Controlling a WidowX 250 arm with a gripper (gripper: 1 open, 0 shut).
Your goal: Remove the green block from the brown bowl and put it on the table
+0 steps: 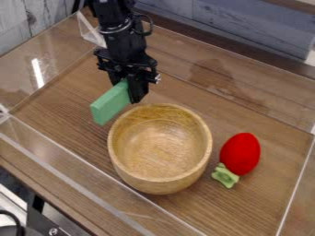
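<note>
My black gripper [133,92] points down at the table just left of the brown bowl's [160,147] far rim, shut on the upper end of the green block [110,103]. The flat block slants down to the left from the fingers, and its lower end is at or just above the wooden table [234,83]; I cannot tell if it touches. The round wooden bowl is empty.
A red strawberry toy [240,153] with green leaves lies right of the bowl. Clear plastic walls [37,74] enclose the table on all sides. A grey plank wall runs along the back.
</note>
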